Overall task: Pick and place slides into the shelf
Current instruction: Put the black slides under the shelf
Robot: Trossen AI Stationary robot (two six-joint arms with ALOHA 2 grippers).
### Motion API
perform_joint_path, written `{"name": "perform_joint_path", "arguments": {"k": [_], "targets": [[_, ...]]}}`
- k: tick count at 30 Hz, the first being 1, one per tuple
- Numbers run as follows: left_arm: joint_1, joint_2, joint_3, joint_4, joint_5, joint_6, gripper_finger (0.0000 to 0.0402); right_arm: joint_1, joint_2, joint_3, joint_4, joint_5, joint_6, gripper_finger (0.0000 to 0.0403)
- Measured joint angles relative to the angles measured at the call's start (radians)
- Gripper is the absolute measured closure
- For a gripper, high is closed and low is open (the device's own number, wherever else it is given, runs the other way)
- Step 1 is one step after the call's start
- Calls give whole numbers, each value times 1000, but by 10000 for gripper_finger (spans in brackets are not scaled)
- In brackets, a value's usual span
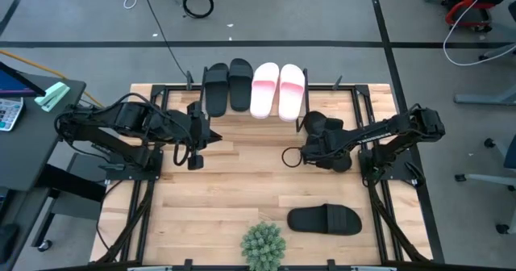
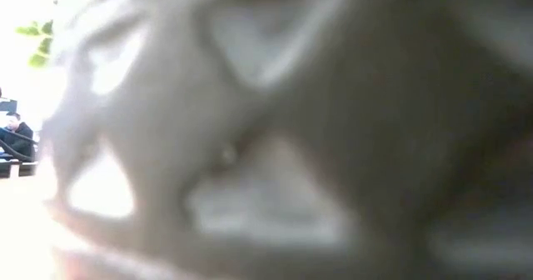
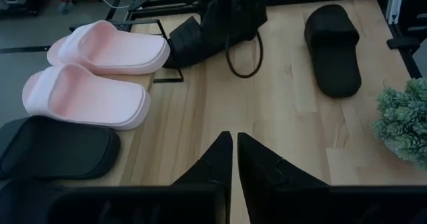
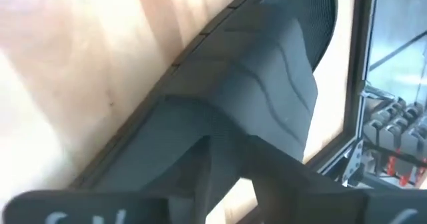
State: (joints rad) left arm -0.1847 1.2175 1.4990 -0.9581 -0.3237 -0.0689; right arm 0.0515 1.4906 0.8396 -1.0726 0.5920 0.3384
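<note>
Two black slides (image 1: 227,86) and two pink slides (image 1: 278,90) lie side by side on the shelf (image 3: 163,72) at the table's far edge. My right gripper (image 4: 240,147) is just in front of the shelf's right end, partly open over another black slide (image 3: 193,44). One more black slide (image 1: 324,220) lies flat on the table near the front right. My left gripper (image 3: 233,144) hangs shut and empty above the table's left middle. My right gripper is over the black slide at the side of its wide strap (image 4: 267,127), with the fingers slanting down from the table's right. The fingers themselves hide part of the slide. In the left wrist view the slide sits tilted, one end (image 3: 177,54) low by the shelf's wire leg.
A small green spiky plant (image 1: 263,245) stands at the front edge, left of the lone black slide. A black cable loop (image 1: 290,156) hangs from the right arm. Bare wood lies between the two arms. Something grey fills the low view.
</note>
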Motion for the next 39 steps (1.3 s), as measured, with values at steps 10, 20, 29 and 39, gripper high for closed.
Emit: {"name": "perform_joint_path", "arguments": {"k": [10, 20, 29, 39], "targets": [[0, 0, 0, -6, 0, 1, 375, 57, -80, 0, -57, -18, -34, 272], [0, 0, 0, -20, 0, 1, 369, 28, -84, 0, 15, -26, -138, 251], [0, 0, 0, -29, 0, 2, 372, -5, -78, -40, 105, -24, -191, 228], [0, 0, 0, -29, 0, 3, 370, -64, -77, -51, 120, 42, -186, 229]]}}
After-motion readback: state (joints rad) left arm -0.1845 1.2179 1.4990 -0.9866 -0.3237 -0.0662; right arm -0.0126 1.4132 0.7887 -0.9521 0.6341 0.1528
